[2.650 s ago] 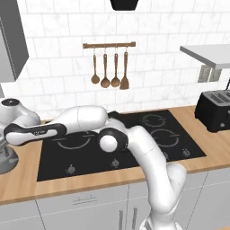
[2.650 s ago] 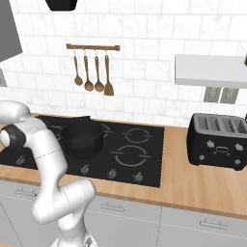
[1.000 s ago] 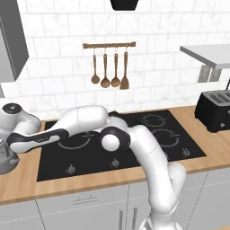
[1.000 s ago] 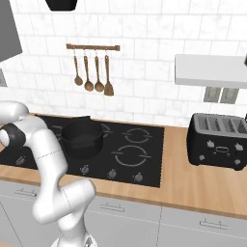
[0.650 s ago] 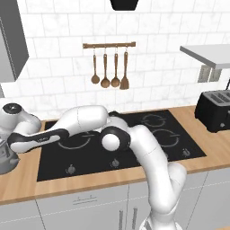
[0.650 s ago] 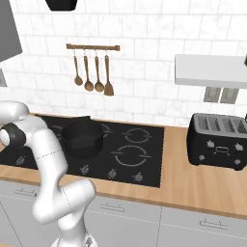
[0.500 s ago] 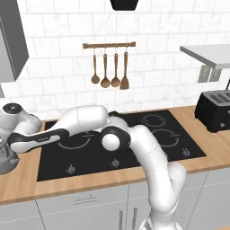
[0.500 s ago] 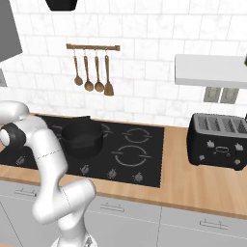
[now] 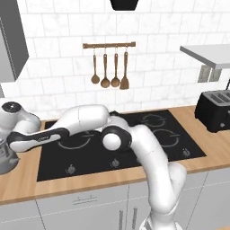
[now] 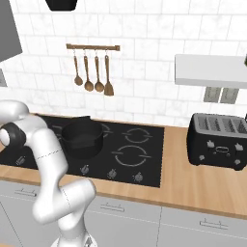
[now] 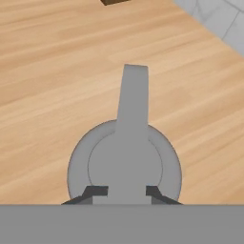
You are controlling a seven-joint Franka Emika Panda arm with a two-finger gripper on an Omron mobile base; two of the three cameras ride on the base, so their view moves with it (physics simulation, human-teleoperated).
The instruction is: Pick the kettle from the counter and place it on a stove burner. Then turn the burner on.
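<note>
In the hand view the kettle (image 11: pixel 125 167) sits on the wood-grain counter (image 11: pixel 47 71), seen from above; its arched handle (image 11: pixel 132 105) runs lengthwise toward 12 o'clock. The gripper (image 11: pixel 126 191) has one dark fingertip (image 11: pixel 96 191) on each side of the handle, though whether they grip it I cannot tell. The left base view shows the kettle (image 9: pixel 5 155) at 9 o'clock, off the black glass cooktop (image 9: pixel 134 152). The right base view adds a black pot (image 10: pixel 83 137) and a toaster (image 10: pixel 219 141).

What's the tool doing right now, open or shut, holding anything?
Tool: one tip on each side of the kettle's handle; whether it's shut on it and holding the kettle I cannot tell.
</note>
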